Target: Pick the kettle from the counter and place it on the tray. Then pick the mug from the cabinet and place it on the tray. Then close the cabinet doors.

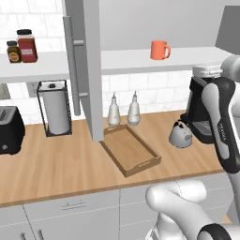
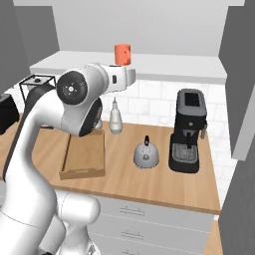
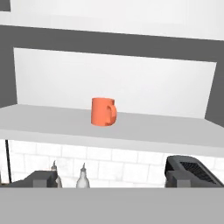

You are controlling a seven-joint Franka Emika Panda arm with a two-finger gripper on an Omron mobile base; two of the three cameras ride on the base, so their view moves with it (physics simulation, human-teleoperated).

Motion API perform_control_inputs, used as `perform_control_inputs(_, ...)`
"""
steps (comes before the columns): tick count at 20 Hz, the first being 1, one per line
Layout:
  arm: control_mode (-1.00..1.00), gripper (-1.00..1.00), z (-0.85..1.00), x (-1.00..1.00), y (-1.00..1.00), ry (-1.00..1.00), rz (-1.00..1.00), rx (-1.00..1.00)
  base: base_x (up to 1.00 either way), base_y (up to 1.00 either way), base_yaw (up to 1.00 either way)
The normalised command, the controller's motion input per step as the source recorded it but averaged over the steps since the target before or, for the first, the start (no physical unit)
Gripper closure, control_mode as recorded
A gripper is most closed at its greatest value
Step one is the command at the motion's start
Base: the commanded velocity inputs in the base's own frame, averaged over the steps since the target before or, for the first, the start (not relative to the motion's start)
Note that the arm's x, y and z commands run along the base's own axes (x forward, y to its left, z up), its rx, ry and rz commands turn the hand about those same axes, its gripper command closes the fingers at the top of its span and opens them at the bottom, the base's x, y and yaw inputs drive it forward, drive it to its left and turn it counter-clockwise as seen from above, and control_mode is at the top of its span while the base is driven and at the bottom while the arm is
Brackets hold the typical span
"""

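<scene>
The orange-red mug (image 3: pixel 103 111) stands upright on the white shelf of the open cabinet (image 1: pixel 131 58), handle to the right; it also appears as mug (image 1: pixel 159 49) and mug (image 2: pixel 122 54). My gripper (image 2: pixel 130 76) hangs at shelf height in front of the cabinet, facing the mug from a distance, open and holding nothing. The silver kettle (image 1: pixel 180 135) sits on the counter (image 1: pixel 56 164) beside the coffee machine. The wooden tray (image 1: pixel 131 150) lies empty left of the kettle. Both cabinet doors stand open: the left door (image 1: pixel 91 70) and the right door (image 2: pixel 239 74).
A black coffee machine (image 2: pixel 188 132) stands right of the kettle. Two slim bottles (image 1: pixel 114 112) stand behind the tray. A paper towel holder (image 1: pixel 55 110) and a black toaster (image 1: pixel 10 129) sit to the left. Jars (image 1: pixel 26 46) stand on the left shelf.
</scene>
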Motion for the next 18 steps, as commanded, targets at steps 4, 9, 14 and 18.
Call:
perform_control_inputs(4,-1.0,-1.0,0.14,0.0,0.0,0.0,0.0,0.0,0.0,0.0,0.0)
perform_control_inputs(9,-1.0,-1.0,0.28,0.0,0.02,0.0,0.0,0.0,0.0,0.0,0.0)
perform_control_inputs(14,-1.0,-1.0,0.01,0.0,0.05,0.0,0.0,0.0,0.0,0.0,0.0)
perform_control_inputs(18,-1.0,-1.0,-0.01,0.17,0.0,0.0,0.0,0.0,0.0,0.0,0.0)
